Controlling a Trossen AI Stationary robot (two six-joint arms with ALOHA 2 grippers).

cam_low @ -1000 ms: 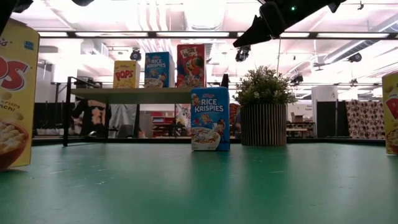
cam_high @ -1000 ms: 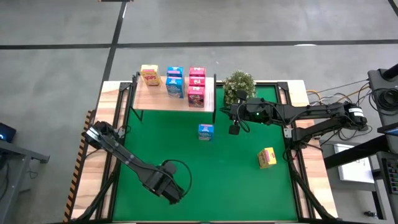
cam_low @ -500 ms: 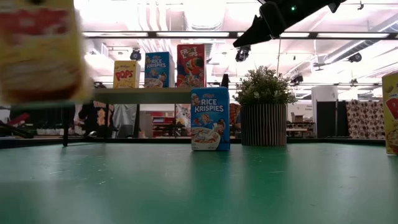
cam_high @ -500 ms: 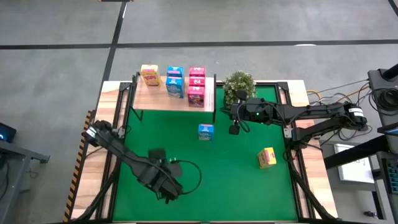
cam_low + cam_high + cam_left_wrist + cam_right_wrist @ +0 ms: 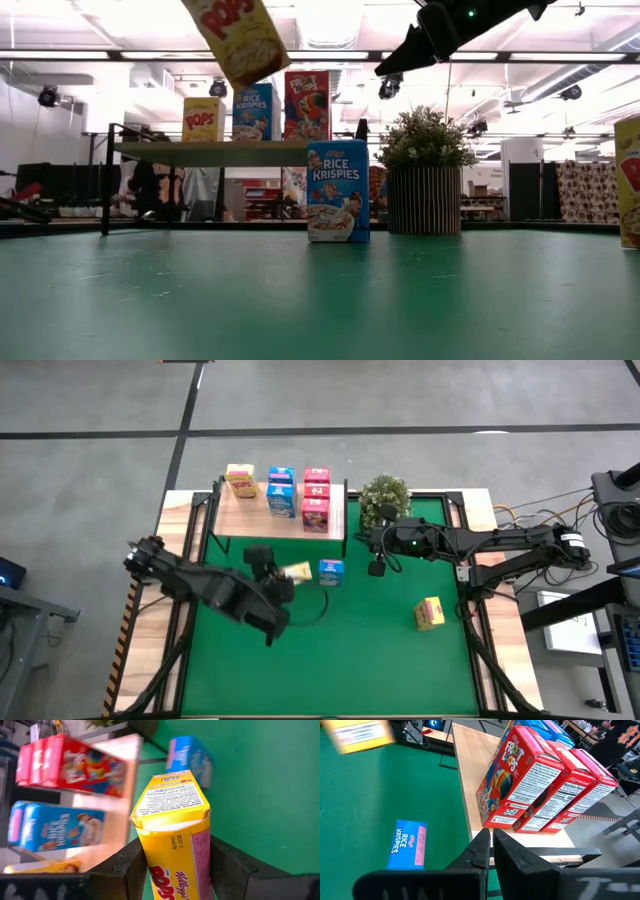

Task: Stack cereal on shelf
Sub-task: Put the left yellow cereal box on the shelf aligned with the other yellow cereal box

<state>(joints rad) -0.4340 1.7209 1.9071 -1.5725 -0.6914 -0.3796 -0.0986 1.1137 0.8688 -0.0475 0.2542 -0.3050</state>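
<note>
My left gripper (image 5: 288, 573) is shut on a yellow cereal box (image 5: 298, 572), held in the air in front of the shelf (image 5: 250, 518), just left of a blue box (image 5: 331, 571) standing on the green mat. In the low view the yellow box (image 5: 235, 35) hangs tilted above shelf height. The light-wood shelf carries one yellow box (image 5: 240, 480), two blue boxes (image 5: 281, 492) and three pink-red boxes (image 5: 316, 498), all standing on their bases. Another yellow box (image 5: 429, 613) stands on the mat to the right. My right gripper (image 5: 377, 568) is shut and hovers by the potted plant (image 5: 384, 498). My left gripper pinches the yellow box (image 5: 175, 835) between its two fingers (image 5: 129, 862), one on each of two opposite sides. The fingers come from the table's left and lie along the box, whose printed end flap (image 5: 172, 795) points away from the wrist. The box is lifted clear and tilted.
The potted plant (image 5: 425, 180) stands at the shelf's right end on the mat's far edge. The blue box (image 5: 337, 190) stands in front of the shelf. Black shelf legs (image 5: 105, 190) and the table's wooden side rails (image 5: 170, 620) border the mat.
My left gripper has carried the yellow box from the mat's near-left part up and toward the far edge, to just in front of the shelf. The box, which stood on the mat a second ago, is now lifted clear and tipped. The right arm has kept still.
</note>
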